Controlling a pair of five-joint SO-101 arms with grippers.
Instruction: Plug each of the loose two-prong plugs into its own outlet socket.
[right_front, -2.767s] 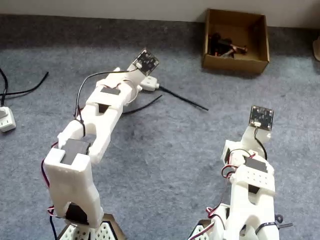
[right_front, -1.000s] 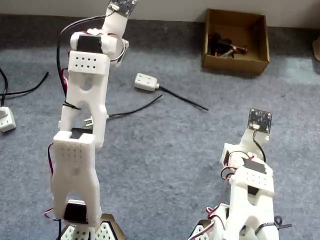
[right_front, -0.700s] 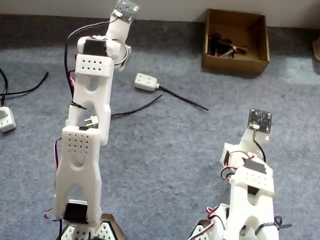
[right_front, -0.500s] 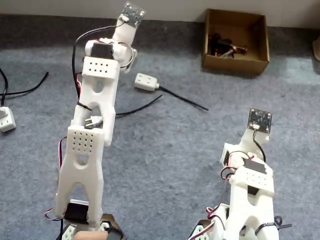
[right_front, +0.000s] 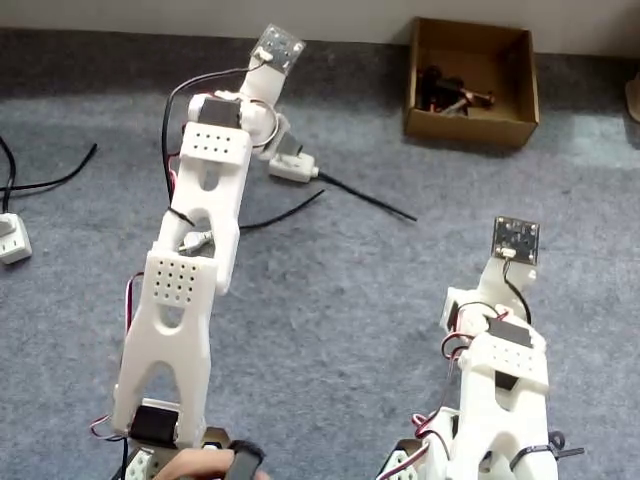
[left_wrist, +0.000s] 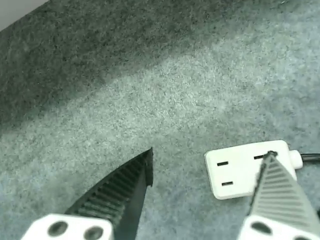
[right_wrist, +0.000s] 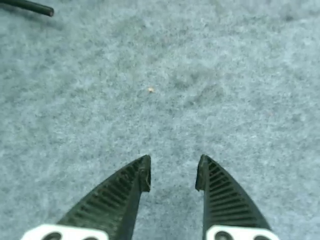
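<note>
Left pincer (left_wrist: 210, 153) spread wide over white outlet socket (left_wrist: 239, 170), probably to steady it; right pincer (right_wrist: 173, 167) parked, jaws apart.

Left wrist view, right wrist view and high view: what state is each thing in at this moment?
left claw: open, empty, one finger over the white outlet socket
right claw: open, empty, above bare carpet
white outlet socket: flat on the carpet, visible slots empty
cardboard box: open-topped, dark parts inside
second outlet: lying on the carpet
</note>
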